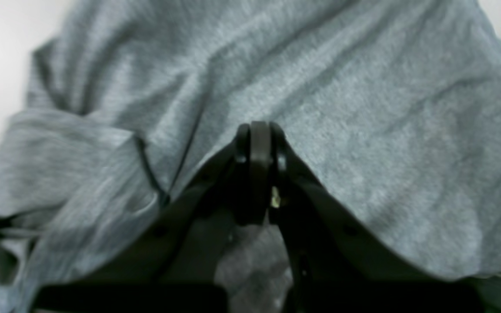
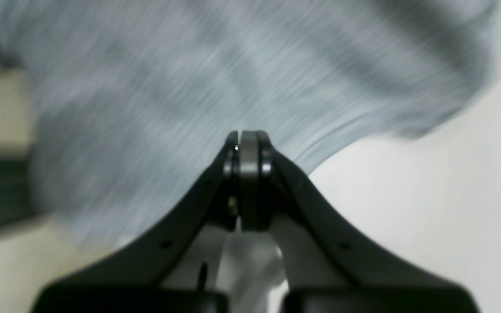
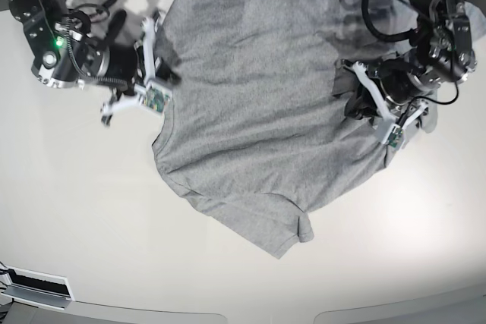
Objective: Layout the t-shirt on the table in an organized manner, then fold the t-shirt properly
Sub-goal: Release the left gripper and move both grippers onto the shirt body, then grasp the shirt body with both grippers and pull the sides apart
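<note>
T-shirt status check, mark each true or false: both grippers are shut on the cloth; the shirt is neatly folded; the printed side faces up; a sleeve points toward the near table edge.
1. Both the left gripper and right gripper are shut on the t-shirt: true.
2. Neatly folded: false, it is spread out and wrinkled on the table.
3. Printed side up: false, only plain grey shows.
4. A sleeve points toward the near edge: true.
</note>
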`<action>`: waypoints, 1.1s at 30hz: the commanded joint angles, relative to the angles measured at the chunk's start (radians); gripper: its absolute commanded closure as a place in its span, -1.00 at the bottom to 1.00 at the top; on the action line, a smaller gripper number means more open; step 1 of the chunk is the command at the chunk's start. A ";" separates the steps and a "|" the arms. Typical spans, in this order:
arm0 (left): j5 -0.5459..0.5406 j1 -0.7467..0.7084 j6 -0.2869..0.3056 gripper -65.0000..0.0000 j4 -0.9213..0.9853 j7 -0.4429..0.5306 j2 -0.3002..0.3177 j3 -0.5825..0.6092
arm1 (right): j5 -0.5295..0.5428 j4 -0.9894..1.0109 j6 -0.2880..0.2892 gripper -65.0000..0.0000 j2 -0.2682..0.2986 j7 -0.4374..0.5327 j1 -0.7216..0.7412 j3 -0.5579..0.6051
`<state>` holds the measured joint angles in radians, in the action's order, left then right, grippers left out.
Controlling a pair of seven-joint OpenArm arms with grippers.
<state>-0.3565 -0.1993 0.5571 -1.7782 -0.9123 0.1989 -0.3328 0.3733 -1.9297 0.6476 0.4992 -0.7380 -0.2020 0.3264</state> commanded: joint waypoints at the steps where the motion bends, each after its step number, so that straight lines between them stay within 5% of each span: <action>1: -0.006 0.020 -0.010 1.00 0.008 0.022 0.010 -0.001 | -0.018 -0.015 -0.002 1.00 -0.008 0.039 0.014 -0.004; 9: -0.013 0.050 -0.012 1.00 0.085 0.022 0.020 -0.002 | -0.071 0.279 -0.030 1.00 -0.177 0.073 0.176 -0.004; 17: -0.013 0.047 -0.011 1.00 0.085 0.022 0.020 -0.002 | -0.103 0.645 0.026 1.00 -0.278 0.117 0.365 -0.004; 23: 0.077 0.047 -0.013 1.00 0.085 0.031 0.061 -0.002 | -0.221 0.795 -0.047 1.00 -0.274 0.129 0.404 -0.004; 29: 0.217 0.045 -0.163 1.00 0.085 0.052 0.185 -0.002 | -0.222 0.799 -0.095 1.00 -0.206 0.132 0.396 -0.004; 33: 0.241 0.045 -0.192 1.00 0.099 0.052 0.233 -0.005 | -0.222 0.798 -0.127 1.00 -0.168 0.132 0.396 -0.004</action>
<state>-0.1219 -0.1658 0.3706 -1.6676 -0.8738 0.4156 -0.3328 0.1825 -1.1290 0.5343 0.3191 -0.5755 0.1833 0.3256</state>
